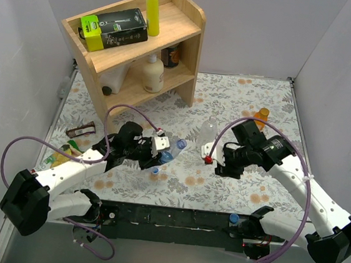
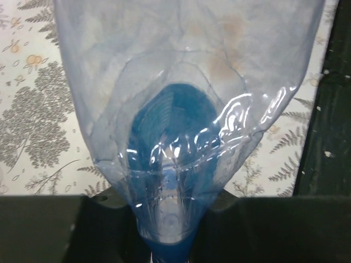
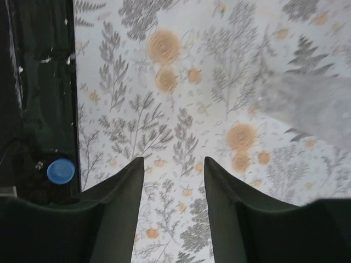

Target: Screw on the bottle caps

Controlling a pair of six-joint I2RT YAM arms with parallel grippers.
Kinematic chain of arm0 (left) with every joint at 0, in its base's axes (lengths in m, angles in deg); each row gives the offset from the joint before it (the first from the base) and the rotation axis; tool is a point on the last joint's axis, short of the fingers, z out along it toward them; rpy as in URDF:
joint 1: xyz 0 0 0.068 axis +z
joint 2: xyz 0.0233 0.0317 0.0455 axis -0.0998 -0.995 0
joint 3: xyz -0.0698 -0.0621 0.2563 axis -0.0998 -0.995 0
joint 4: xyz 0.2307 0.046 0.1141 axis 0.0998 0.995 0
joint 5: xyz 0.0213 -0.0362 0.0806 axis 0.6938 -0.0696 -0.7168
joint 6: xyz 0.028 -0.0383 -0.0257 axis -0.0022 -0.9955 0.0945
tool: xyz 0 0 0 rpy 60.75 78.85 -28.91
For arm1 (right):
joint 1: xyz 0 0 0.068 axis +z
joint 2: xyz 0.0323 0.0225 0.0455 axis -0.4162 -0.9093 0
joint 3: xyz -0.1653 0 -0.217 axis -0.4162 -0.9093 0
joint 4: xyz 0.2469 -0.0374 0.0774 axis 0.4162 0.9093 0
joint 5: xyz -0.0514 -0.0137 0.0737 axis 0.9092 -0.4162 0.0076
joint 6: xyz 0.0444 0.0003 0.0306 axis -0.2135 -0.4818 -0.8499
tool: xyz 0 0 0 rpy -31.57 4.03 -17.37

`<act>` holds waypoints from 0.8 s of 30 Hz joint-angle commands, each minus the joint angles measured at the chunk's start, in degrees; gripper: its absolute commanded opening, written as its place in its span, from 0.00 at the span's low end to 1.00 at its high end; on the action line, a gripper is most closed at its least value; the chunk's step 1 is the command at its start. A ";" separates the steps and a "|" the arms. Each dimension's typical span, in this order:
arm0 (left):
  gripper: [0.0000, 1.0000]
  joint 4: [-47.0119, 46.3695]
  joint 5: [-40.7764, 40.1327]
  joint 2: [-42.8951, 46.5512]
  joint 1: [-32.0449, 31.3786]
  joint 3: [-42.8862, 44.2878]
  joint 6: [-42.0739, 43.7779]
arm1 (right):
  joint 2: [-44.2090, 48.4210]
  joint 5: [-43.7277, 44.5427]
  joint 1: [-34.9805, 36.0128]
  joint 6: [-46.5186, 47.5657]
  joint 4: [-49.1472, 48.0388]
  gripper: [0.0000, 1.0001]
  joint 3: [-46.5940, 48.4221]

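Left wrist view: left gripper (image 2: 164, 219) is clamped on the clear bottle with blue label (image 2: 186, 98), narrow end down between the fingers. Something blue sits at that end (cap or label, can't tell from here).

Top view puts that bottle low over the floral cloth (image 1: 126, 183), roughly table centre and angled toward 2 o'clock.

Right gripper (image 3: 173, 186) has its jaws apart with nothing between them, just bare cloth underneath. The clear unlabelled bottle (image 1: 208, 132) stands upright at about 12 o'clock from it, close by. The orange bottle (image 1: 262, 117) is at about 1 o'clock, further back and well apart.

A blue cap (image 3: 60, 171) lies on the black rail (image 3: 38, 82) at the near table edge, at about 5 o'clock from the right gripper in the top view. Another lies on the cloth close by the left gripper. I can't pick out the third cap.

My read on the step:
- Left arm is presenting a bottle.
- Right arm is between picks and has no cap in hand yet.

What the next move probably calls for:
- Bring the right gripper over to the blue cap on the rail.
- Pinch the cap by its rim, threads facing out.
- Carry it to the held bottle's neck, seat it square, then turn.

Main risk is the cap sitting on the rail rather than the cloth (poor finger clearance).
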 commanded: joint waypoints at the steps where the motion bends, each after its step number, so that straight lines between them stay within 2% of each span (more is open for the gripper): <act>1: 0.00 4.42 -8.30 -5.54 0.48 7.03 -1.22 | 2.22 1.39 -1.45 7.95 9.90 0.52 -6.80; 4: 0.00 8.72 -14.18 -10.29 0.83 10.99 -1.22 | 3.80 3.32 -1.45 9.46 11.23 0.48 -12.32; 11: 0.18 26.74 -24.05 -25.66 1.00 22.68 1.68 | 5.57 3.67 -1.37 12.19 10.62 0.43 -20.78; 15: 0.30 29.56 -25.37 -28.06 1.09 24.88 1.33 | 5.13 3.59 -1.45 12.72 8.07 0.39 -23.94; 19: 0.51 32.55 -26.07 -30.61 1.27 25.50 1.33 | 3.56 3.59 -1.37 12.45 4.03 0.39 -26.93; 21: 0.55 32.99 -26.25 -31.66 1.35 25.85 0.45 | 2.24 3.59 -1.37 12.19 2.45 0.38 -27.98; 22: 0.60 32.82 -25.99 -31.93 1.36 25.76 0.28 | 1.79 3.41 -1.45 12.19 2.09 0.38 -28.34; 24: 0.63 32.64 -24.94 -32.11 1.36 25.76 -0.60 | 1.18 2.45 -1.37 12.54 1.22 0.38 -29.04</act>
